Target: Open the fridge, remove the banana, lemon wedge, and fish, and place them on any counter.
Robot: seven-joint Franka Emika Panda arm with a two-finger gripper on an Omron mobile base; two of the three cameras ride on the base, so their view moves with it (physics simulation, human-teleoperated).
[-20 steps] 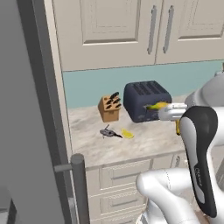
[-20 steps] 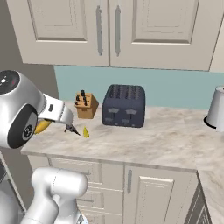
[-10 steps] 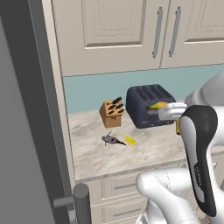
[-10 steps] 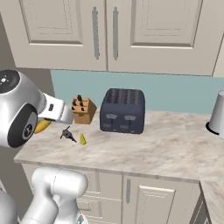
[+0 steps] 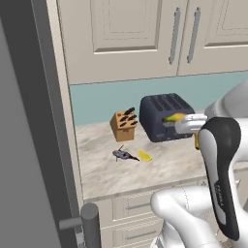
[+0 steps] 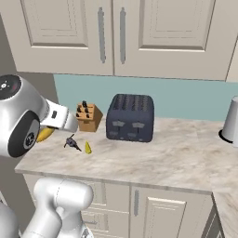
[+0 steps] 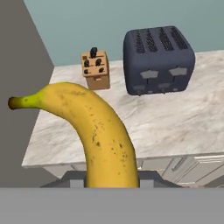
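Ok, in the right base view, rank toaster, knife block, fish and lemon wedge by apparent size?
Largest to smallest:
1. toaster
2. knife block
3. fish and lemon wedge: both tiny, look alike, not ranked.

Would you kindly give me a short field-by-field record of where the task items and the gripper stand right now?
banana: held in the gripper, above the counter's front edge
gripper: shut on banana
fish: lying on the counter, in front of the knife block
lemon wedge: on counter, just beside the fish
toaster: on counter, beside the knife block
fridge: door open
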